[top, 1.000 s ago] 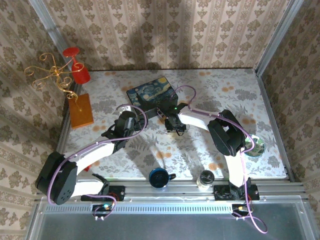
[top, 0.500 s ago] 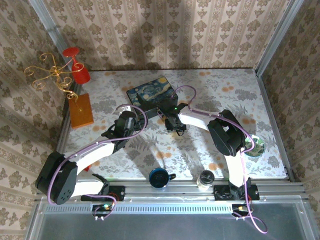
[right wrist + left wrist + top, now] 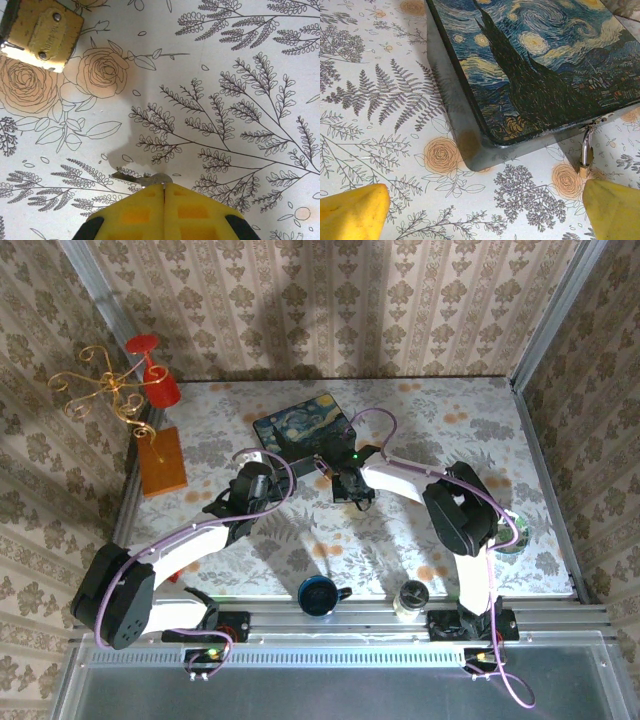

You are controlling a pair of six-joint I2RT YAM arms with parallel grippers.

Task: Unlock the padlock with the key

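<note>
- The right fingers [image 3: 145, 212] are clenched flat together. A small silvery key [image 3: 145, 178] pokes out from between their tips, low over the flowered desk [image 3: 240, 100].
- The padlock [image 3: 42, 31] is at the upper left of the right wrist view, apart from the key. Its brassy body shows two rivets.
- In the left wrist view, the padlock's thin shackle is hooked through the clasp [image 3: 596, 121] on the front edge of the painted tin [image 3: 530, 65]. The body hangs down just beside the tin's wall.
- The left fingers [image 3: 351, 212] are released and spread wide, grasping nothing. One yellow tip is at each lower corner of that view, with the tin's near corner beyond them.
- From above, the tin sits toward the far middle of the desk, and both arms reach to its near side.
- A blue mug [image 3: 318, 593] and a jar [image 3: 411, 598] stand at the near edge.
</note>
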